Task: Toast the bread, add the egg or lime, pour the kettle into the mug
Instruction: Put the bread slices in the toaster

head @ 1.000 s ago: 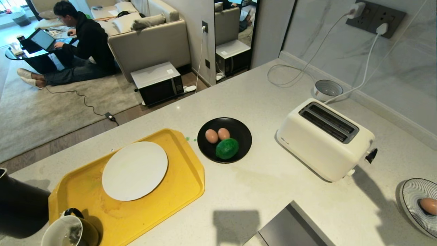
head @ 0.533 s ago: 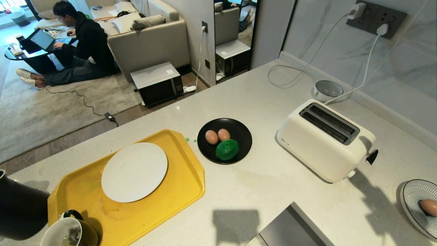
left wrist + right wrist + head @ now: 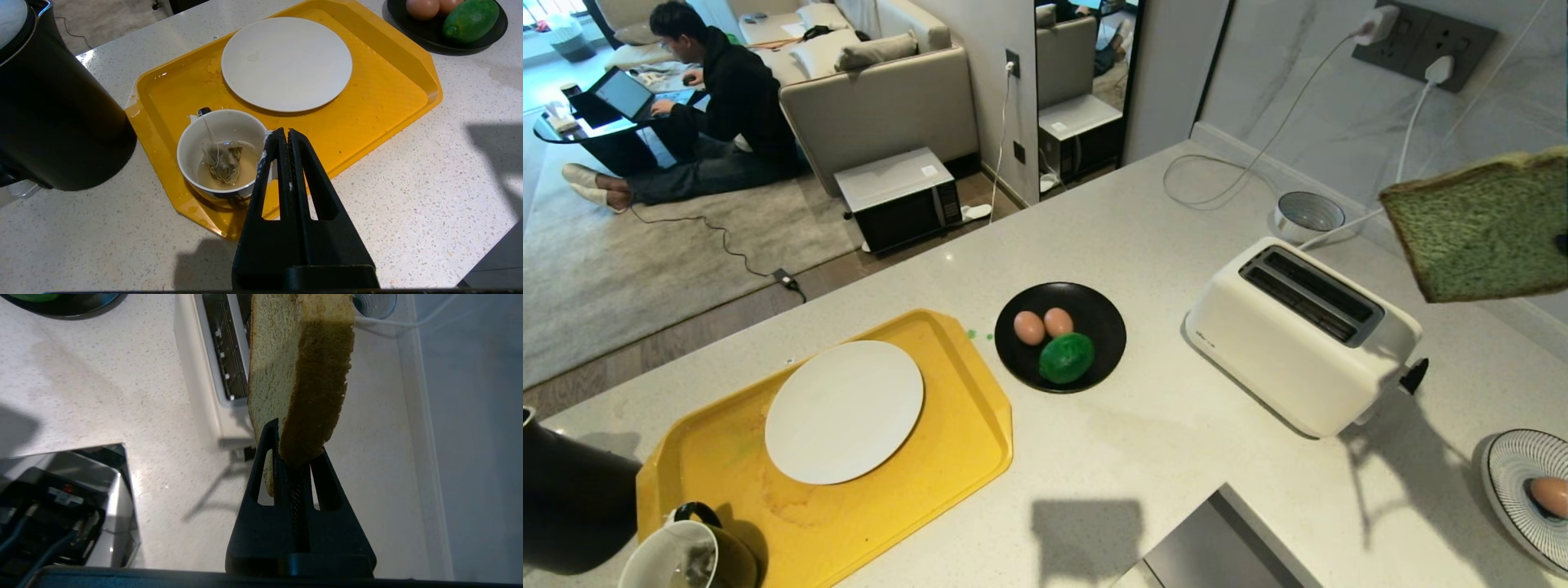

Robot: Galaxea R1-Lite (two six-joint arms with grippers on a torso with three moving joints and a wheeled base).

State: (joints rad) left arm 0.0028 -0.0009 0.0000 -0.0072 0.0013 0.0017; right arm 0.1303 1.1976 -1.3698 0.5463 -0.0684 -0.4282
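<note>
1. The right gripper (image 3: 295,451) had its fingers clamped on the right-hand edge of the bread (image 3: 1482,229), a thick pale green slice with a brown crust.
2. The bread hung in the air above and to the right of the toaster (image 3: 1303,331), clear of it; both toaster slots were empty.
3. The black dish (image 3: 1098,314) sat just left of the toaster, holding two eggs and the lime (image 3: 1066,357), the lime touching both.
4. A third egg (image 3: 1547,492) lay on a striped plate (image 3: 1507,465) to the right of the toaster, toward the near edge of the counter.
5. Farther left of the toaster, past the dish, the yellow tray (image 3: 947,457) carried a white plate (image 3: 844,411) and the mug (image 3: 222,157), which held a tea bag in liquid.
6. The kettle (image 3: 49,110) stood just off the tray's far-left side, beside the mug.
7. The left gripper (image 3: 284,136) hovered over the tray by the mug's rim, its fingers pressed together and empty.
</note>
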